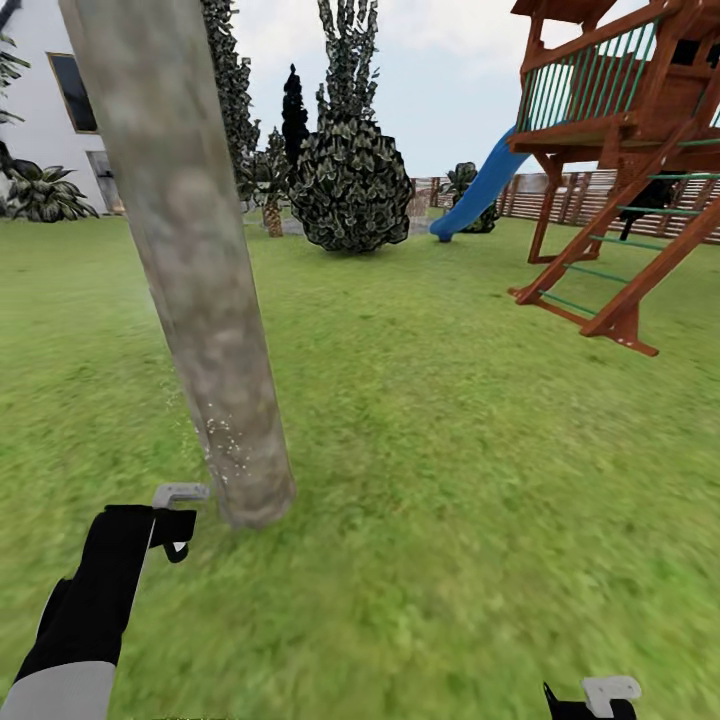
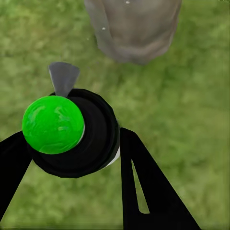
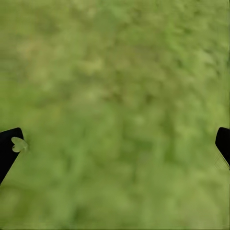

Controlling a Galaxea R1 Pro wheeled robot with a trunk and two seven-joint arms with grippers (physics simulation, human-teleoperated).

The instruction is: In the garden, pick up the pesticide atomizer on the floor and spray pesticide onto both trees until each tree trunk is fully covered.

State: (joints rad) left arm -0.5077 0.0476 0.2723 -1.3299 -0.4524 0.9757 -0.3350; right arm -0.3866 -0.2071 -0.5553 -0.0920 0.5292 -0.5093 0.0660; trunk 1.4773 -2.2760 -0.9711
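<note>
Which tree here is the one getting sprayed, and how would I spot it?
Start at the wooden play tower with the blue slide, then look across the lawn to the thick grey-beige trunk nearest the camera. Unlike the dark leafy bush behind, it is bare, with white specks near its base.

Left arm (image 1: pixel 95 600) reaches up from the lower left, its gripper (image 2: pixel 72 158) clamped; right gripper (image 3: pixel 115 143) gapes wide at the bottom edge.

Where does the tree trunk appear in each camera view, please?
Head view: the tree trunk leans from the top left down to the grass, white specks near its base.
Left wrist view: its base sits at the top edge, beyond the green-topped sprayer.
Right wrist view: not in it.
Shared landmark: the grass.
</note>
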